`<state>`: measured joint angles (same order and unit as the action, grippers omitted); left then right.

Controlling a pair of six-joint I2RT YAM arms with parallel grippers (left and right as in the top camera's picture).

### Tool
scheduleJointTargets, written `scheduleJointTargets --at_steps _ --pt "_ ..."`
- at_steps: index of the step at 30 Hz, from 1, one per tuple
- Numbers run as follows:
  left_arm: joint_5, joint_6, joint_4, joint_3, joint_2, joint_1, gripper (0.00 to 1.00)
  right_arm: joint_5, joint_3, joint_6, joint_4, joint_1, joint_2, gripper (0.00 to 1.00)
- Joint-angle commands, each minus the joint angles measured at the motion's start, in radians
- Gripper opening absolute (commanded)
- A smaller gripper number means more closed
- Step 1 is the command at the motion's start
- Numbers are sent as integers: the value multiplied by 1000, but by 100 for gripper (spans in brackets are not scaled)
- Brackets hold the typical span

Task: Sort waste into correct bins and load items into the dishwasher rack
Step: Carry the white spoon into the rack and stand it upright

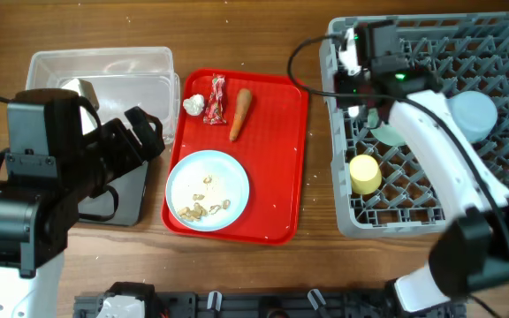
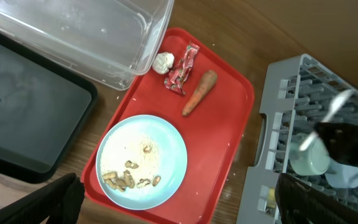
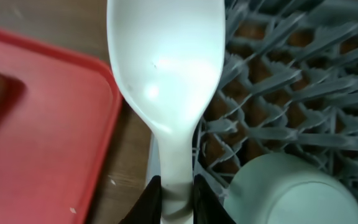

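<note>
My right gripper (image 3: 176,200) is shut on the handle of the white spoon (image 3: 166,74) and holds it over the far-left corner of the grey dishwasher rack (image 1: 431,190); in the overhead view the gripper (image 1: 352,55) is at the rack's top left. The rack holds the yellow cup (image 1: 365,173), the pale blue bowl (image 1: 472,115) and the mint green bowl (image 3: 291,193). The pale blue plate (image 1: 207,177) with beige crumbs (image 1: 203,209) lies on the red tray (image 1: 277,159), with the paper ball (image 1: 193,105), red wrapper (image 1: 216,99) and carrot stick (image 1: 239,113). My left gripper (image 2: 176,194) is open and empty high above the table.
The clear tub (image 1: 104,71) stands at the back left with the black tray (image 1: 126,199) in front of it, partly under my left arm. A black cable on my right arm loops through the air near the rack's top left corner.
</note>
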<state>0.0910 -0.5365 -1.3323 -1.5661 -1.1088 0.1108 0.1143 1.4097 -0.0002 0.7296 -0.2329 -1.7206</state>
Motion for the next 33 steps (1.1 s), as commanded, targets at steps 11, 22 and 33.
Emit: scheduleJointTargets --at_steps 11,22,33 --pt "-3 1 3 -5 0 -6 100 21 -10 30 -28 11 -103 4" --pt "-3 1 3 -5 0 -6 100 20 -10 30 -45 29 -174 26" --pt "-3 1 3 -5 0 -6 100 -142 221 28 193 27 37 29"
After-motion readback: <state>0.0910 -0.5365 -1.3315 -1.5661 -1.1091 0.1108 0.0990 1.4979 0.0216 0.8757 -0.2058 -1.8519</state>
